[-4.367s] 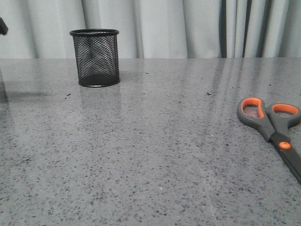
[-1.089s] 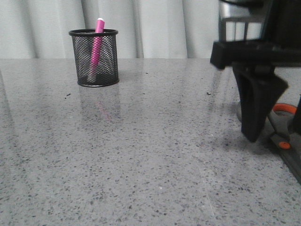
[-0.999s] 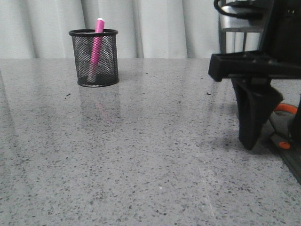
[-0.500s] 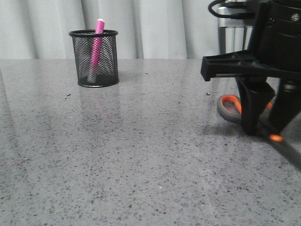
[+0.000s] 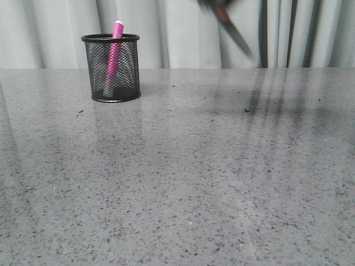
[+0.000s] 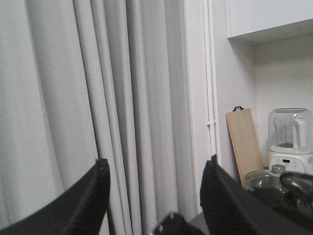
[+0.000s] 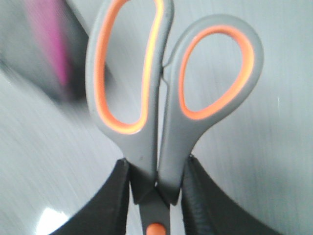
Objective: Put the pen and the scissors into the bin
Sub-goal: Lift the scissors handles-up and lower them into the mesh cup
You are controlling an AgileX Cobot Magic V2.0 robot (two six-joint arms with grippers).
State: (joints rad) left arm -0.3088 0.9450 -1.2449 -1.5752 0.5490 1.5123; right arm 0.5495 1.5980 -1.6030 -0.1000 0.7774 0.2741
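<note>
on the left of the grey speckled table [image 5: 177, 183], toward its far edge, stands the bin [image 5: 111, 67], a black wire-mesh cup set upright in front of the pale curtain [image 5: 183, 33]. the pen [image 5: 113, 57] is inside it, leaning a little, its pink body showing through the mesh and its white tip poking just above the rim. a few dark specks lie on the tabletop near the cup.

further right and high up, near the top edge of the front view, the scissors [image 5: 230, 25] are in the air, well clear of the table, a blurred dark streak with an orange spot, the blades slanting down to the right.

the left gripper [image 6: 154, 196] does not show in the front view. in its wrist view the two black fingers [image 6: 90, 200] stand wide apart with nothing between them, pointing at the curtain, with a wooden board [image 6: 246, 144] and a blender [image 6: 288, 142] off to one side.

the right gripper [image 7: 155, 196] is clamped on the scissors [image 7: 161, 98] just below the handle loops, its black pads [image 7: 110, 200] pressing both sides of the grey shanks near the orange pivot dot. the handles lie closed together. behind them the pen [image 7: 51, 44] and the dark bin [image 7: 73, 63] show as a blur.
</note>
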